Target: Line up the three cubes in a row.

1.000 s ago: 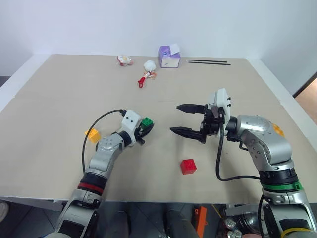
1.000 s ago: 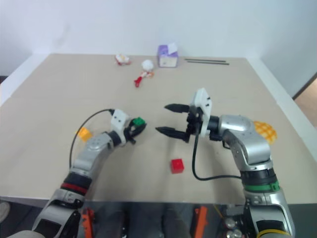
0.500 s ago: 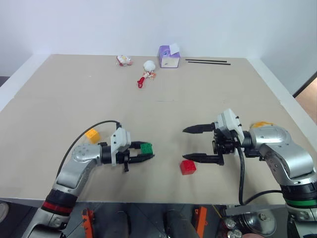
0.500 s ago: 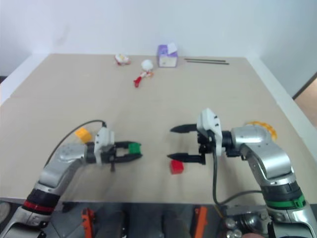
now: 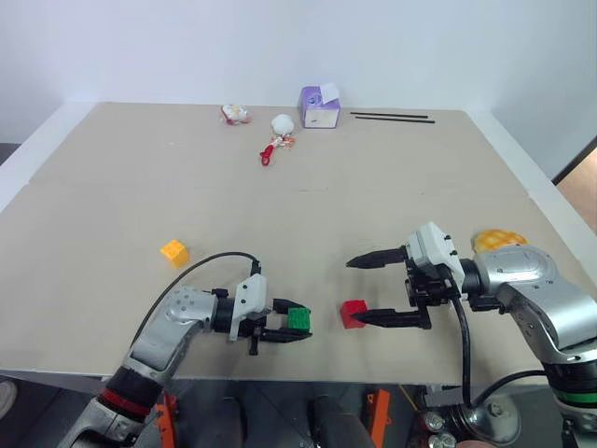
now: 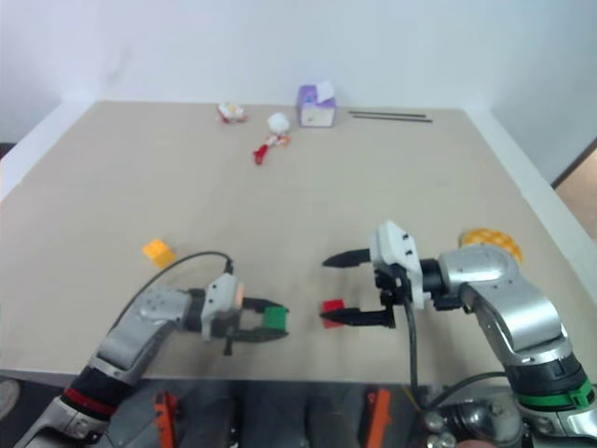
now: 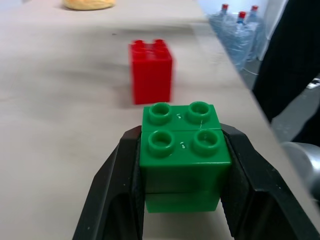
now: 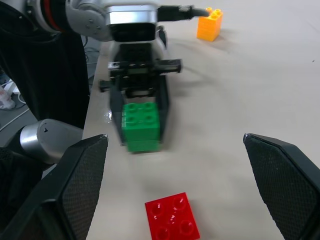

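Observation:
My left gripper [image 5: 297,327] is shut on the green cube [image 5: 298,318], studs up, near the table's front edge. The red cube [image 5: 353,313] rests on the table just to its right, a small gap apart. My right gripper [image 5: 362,291] stands open, pointing left, with one finger above and behind the red cube and the other finger's tip well above that cube. The yellow-orange cube [image 5: 173,252] sits alone farther left and back. From the left wrist, the green cube [image 7: 181,152] fills the jaws with the red cube [image 7: 151,70] beyond.
A yellow crosshatched bun [image 5: 498,239] lies behind my right arm. At the far edge stand a purple-and-white box [image 5: 318,106], small toys [image 5: 277,135] and two thin black rods [image 5: 392,117]. Water bottles [image 7: 240,27] stand beyond the table's edge in the left wrist view.
My left gripper carried the green cube toward the front edge and rightward, turning to point at the red cube. My right gripper moved toward the front edge and lowered, still open and well above the red cube.

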Robot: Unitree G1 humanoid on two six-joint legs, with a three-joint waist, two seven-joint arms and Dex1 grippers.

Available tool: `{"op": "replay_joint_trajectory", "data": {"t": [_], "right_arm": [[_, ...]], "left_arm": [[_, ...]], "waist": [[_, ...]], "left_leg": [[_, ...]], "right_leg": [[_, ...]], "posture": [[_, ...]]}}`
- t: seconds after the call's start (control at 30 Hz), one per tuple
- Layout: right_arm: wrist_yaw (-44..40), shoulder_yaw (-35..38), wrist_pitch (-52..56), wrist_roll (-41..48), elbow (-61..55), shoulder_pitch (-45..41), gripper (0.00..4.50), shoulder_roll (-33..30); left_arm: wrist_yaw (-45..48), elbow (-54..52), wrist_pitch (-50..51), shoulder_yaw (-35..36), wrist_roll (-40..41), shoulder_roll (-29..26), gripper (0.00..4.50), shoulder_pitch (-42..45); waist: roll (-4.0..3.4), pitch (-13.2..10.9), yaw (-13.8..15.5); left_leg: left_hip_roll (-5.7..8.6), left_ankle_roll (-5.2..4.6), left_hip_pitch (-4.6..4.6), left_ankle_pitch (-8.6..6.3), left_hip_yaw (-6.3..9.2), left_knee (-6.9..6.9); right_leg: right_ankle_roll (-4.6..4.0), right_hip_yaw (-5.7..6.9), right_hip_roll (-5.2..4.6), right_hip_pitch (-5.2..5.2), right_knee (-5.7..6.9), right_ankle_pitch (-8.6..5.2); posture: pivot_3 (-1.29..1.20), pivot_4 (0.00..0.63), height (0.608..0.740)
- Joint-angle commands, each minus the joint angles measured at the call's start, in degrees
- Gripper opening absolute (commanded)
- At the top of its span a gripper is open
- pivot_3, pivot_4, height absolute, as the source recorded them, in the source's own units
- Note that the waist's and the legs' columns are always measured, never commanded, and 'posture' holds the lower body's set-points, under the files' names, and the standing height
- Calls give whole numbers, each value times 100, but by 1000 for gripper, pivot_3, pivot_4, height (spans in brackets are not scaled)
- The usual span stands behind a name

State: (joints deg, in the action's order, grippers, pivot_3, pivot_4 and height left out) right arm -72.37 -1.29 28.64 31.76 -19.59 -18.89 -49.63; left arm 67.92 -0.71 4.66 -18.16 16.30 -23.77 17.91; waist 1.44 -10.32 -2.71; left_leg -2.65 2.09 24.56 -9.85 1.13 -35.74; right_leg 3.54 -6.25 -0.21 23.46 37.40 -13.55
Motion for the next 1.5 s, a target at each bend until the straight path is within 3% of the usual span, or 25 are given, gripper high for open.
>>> {"op": "replay_joint_trajectory", "data": {"t": [0.03, 0.5, 0.53, 0.73, 0.9, 1.1, 1.23, 1.5], "right_arm": [[7, 173, 11, 112, -237, -18, 4500, -98], [36, 151, 25, 143, -193, -61, 4500, -112], [33, 151, 25, 144, -188, -65, 4500, -112], [66, 210, 24, 223, -115, -216, 4500, -33], [247, 408, 214, 608, -98, -439, 4500, 125], [938, 277, 338, 671, 256, -1212, 4500, 915], [979, 66, 270, 518, 458, -1523, 4500, 1215], [645, -373, -32, 213, 923, -1945, 4500, 1533]], "left_arm": [[-50, 38, -162, 10, -58, 63, 1353, 64], [-73, 165, -80, -18, -214, 168, 1353, 108], [-82, 170, -79, -9, -222, 170, 2390, 111], [-88, 123, -131, 111, -196, 118, 4463, 127], [-445, -745, 436, 731, 428, -24, 4489, 81], [-2068, -1620, 1288, 1944, 876, 74, 4489, -74], [-2885, -1743, 1576, 2762, 1006, -16, 4489, -193], [-2532, -853, 1211, 3548, 958, -800, 4489, -648]], "waist": [[0, 0, -6], [0, 0, -1], [0, 0, -2], [0, 0, -2], [2, -1, -2], [2, -1, -12], [4, -2, -5], [4, -3, -5]], "left_leg": [[0, 0, 0, 0, 0, 0], [0, 0, 0, 0, 1, 0], [0, 0, 0, 0, 0, 0], [0, 0, 0, 0, 1, 0], [-2, 0, 1, 0, 3, 1], [-5, 0, -3, 0, 4, 0], [-7, -1, -2, 1, 7, -1], [-7, 0, -2, 0, 4, 11]], "right_leg": [[0, 0, 0, 0, 0, 0], [1, 0, 1, 0, 0, 0], [1, 0, 1, 0, 0, 0], [1, 0, 1, 0, 0, 1], [1, 2, 2, 0, 0, 1], [4, 1, 6, -2, 1, 4], [6, 3, 9, -3, 1, 8], [-4, 6, 7, 3, 1, 0]], "posture": [[0, 150, 740], [0, 150, 740], [0, 150, 740], [0, 150, 740], [0, 150, 740], [0, 150, 740], [0, 150, 740], [0, 150, 740]]}}
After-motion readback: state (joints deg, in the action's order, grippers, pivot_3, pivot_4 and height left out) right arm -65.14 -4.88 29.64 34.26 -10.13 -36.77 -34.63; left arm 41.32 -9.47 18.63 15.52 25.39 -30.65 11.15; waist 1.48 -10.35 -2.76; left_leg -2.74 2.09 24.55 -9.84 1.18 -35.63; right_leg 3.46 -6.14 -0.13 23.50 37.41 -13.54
